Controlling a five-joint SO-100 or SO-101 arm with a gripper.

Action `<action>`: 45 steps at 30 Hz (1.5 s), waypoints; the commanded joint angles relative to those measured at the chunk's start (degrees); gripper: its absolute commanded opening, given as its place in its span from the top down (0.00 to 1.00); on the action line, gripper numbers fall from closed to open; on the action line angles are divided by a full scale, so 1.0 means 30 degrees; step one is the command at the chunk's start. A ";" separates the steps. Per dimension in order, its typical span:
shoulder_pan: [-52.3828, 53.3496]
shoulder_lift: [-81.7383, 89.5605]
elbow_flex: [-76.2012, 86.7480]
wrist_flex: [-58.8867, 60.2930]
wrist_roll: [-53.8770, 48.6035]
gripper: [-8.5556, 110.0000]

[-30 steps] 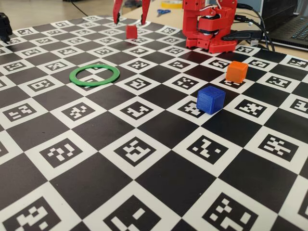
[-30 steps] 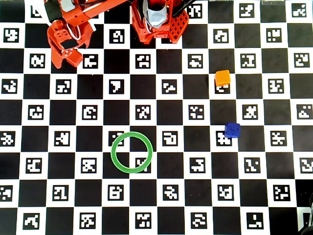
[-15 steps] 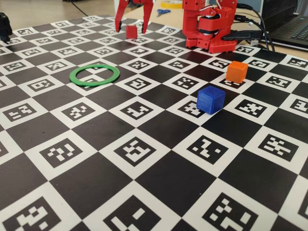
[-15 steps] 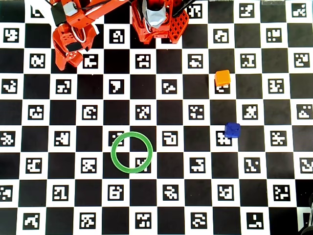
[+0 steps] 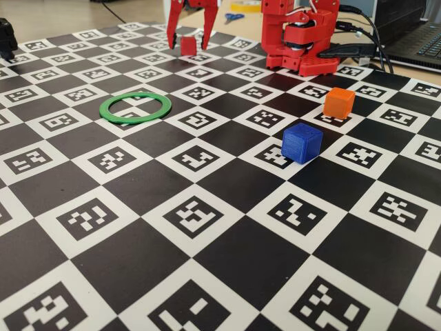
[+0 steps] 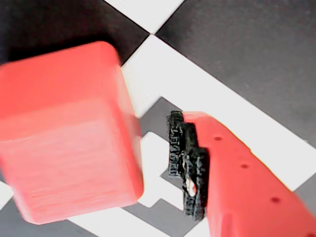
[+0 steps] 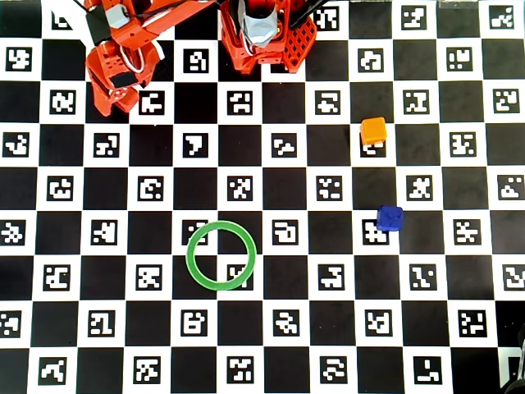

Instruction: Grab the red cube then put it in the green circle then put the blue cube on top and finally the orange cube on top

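The gripper [image 5: 187, 45], at the top of the fixed view left of centre, stands spread wide with one finger on each side of the red cube [image 5: 188, 45], which sits on the worktop [image 5: 227, 276] between them; the wrist view shows a clear gap between the cube's side and the black pad of one finger [image 6: 187, 168], so nothing is gripped yet. The task looks barely started: the green circle [image 5: 135, 107] lies empty towards the left, well apart from the red cube, and the blue cube [image 5: 302, 143] and orange cube [image 5: 339, 102] wait near each other on the right. Compared with a second ago, the fingers have dropped from above the cube to straddle it.
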 commanded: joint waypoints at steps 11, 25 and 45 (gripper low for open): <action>-0.0205 0.0264 0.0234 -0.0586 0.0059 0.83; -0.0645 0.0557 0.0234 -0.0234 0.0000 0.86; -0.6064 0.0937 -0.9961 0.8086 0.0820 0.88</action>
